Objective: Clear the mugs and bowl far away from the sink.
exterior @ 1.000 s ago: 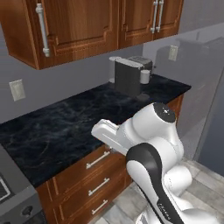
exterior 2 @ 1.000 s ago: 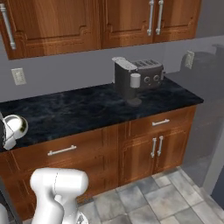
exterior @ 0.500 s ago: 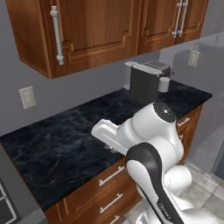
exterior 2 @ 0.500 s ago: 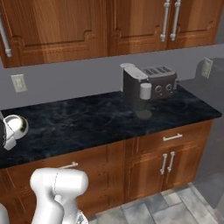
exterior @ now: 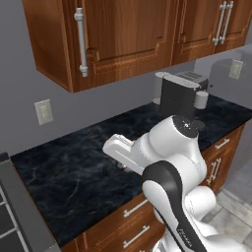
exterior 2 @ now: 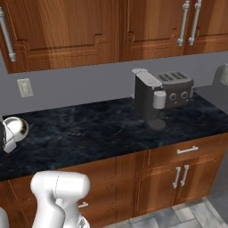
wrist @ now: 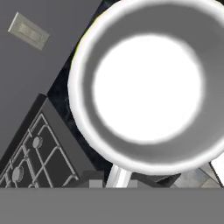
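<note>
Hand view: white mug (wrist: 148, 87) seen close, mouth-on; stove grate (wrist: 30, 153) beside it.
Right base view: coffee machine (exterior 2: 149, 95), toaster (exterior 2: 178, 89) on counter (exterior 2: 89, 133).
Jaws: closed on the mug's handle.

Base driven on along the counter (exterior: 74, 177), whole view shifted, coffee machine (exterior 2: 148, 95) and toaster (exterior 2: 176, 89) now larger and nearer centre, outlet (exterior: 44, 112) closer, stove edge still in left base view.

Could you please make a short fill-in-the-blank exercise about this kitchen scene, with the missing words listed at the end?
1. The coffee machine stands on the dark ____.
2. Directly beside the coffee machine stands a silver ____ with knobs on its front.
3. The jaws are shut on a rounded white ____, seen from above in the hand view.
4. The cabinets above the counter are made of ____.

Missing words: counter; toaster; mug; wood
</note>
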